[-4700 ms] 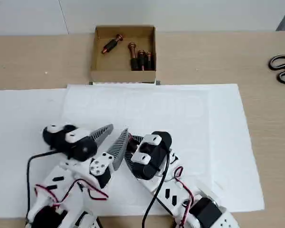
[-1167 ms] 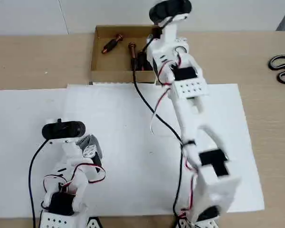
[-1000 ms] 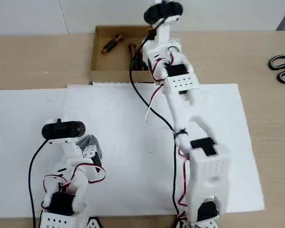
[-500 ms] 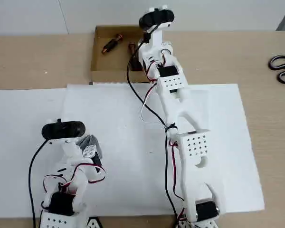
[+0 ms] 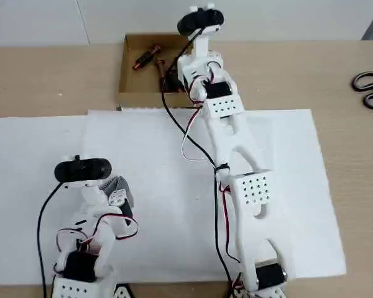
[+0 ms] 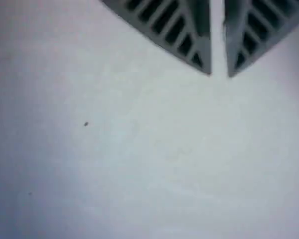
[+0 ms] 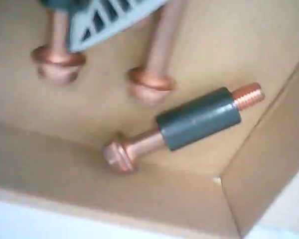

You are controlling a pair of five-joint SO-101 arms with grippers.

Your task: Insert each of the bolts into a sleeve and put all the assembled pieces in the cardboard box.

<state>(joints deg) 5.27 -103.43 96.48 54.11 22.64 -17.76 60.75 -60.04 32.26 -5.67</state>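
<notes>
The cardboard box (image 5: pixel 127 93) stands at the table's far side. My right arm stretches across the white paper with its gripper (image 5: pixel 169 67) down inside the box. One assembled piece (image 5: pixel 146 56), a copper bolt in a dark sleeve, lies in the box's far left part. In the right wrist view that piece (image 7: pixel 189 121) lies near a box corner (image 7: pixel 224 181). Two more copper bolt heads (image 7: pixel 56 59) (image 7: pixel 149 85) lie beside my right gripper (image 7: pixel 107 19), one partly hidden under it. My left gripper (image 6: pixel 219 72) is shut with nothing in it, close over the paper at the near left (image 5: pixel 121 188).
A large white paper sheet (image 5: pixel 149 149) covers the table in front of the box. Black scissors (image 5: pixel 368 89) lie at the far right edge. The right arm's links and cable (image 5: pixel 193 139) run over the middle of the sheet.
Since 4.7 s ago the right arm has left the left gripper and gone out to the box. Over the last second it has swung leftward inside it. The left arm has kept still.
</notes>
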